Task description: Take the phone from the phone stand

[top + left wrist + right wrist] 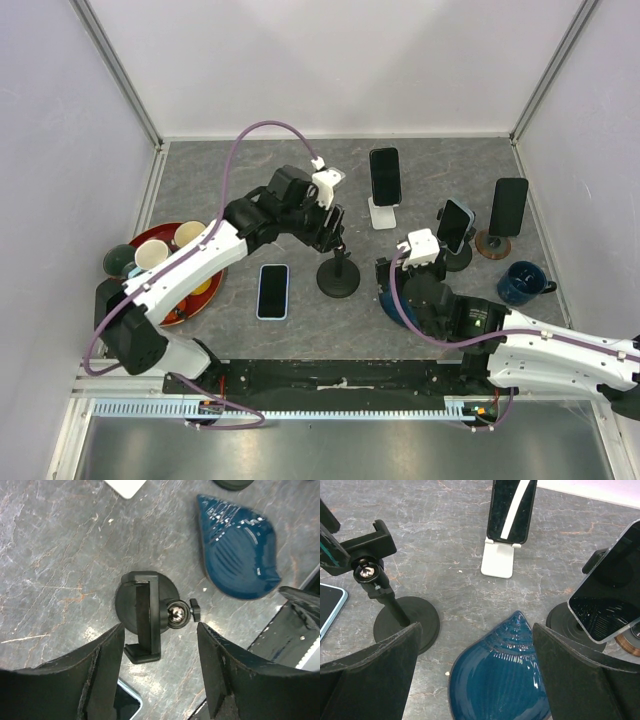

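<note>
Left gripper (159, 632) spread, empty, above bare phone stand (147, 615); right gripper (476, 630) spread. I risk clipping stand, toppling it onto phone (272, 290) lying near-left.

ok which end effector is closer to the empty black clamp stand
Left. The left end effector hovers directly above the stand; the right end effector sits beside it, over the blue dish.

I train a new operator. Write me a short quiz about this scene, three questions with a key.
1. True or false: the black clamp stand below the left end effector holds a phone.
2. The phone with the pale blue edge is: A) flat on the table B) in the white stand C) on the red plate.
3. Fill in: the right end effector hangs over a blue ____.
Key: 1 false; 2 A; 3 dish.
</note>
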### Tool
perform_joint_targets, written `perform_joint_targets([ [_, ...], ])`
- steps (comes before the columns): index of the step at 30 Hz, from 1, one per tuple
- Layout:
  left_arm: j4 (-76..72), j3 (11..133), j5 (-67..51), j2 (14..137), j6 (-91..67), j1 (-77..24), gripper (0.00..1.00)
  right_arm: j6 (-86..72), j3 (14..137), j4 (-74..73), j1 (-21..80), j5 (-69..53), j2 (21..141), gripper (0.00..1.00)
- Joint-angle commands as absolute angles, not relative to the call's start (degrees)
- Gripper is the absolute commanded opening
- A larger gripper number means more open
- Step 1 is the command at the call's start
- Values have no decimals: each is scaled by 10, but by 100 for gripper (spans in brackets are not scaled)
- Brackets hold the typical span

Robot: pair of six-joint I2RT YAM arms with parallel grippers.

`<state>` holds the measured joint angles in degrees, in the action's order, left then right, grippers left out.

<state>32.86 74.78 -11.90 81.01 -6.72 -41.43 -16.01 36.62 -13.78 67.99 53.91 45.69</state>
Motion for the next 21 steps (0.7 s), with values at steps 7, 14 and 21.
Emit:
perform_joint_targets([
  [7, 447, 834, -64, 883, 29, -430, 61, -134, 350, -95, 679, 560, 444, 98],
  [14, 482, 860, -66, 913, 47, -444, 47, -127, 345, -84, 678, 558, 451, 98],
  [21, 495, 867, -47, 928, 53, -457, 41, -122, 337, -72, 675, 556, 453, 98],
])
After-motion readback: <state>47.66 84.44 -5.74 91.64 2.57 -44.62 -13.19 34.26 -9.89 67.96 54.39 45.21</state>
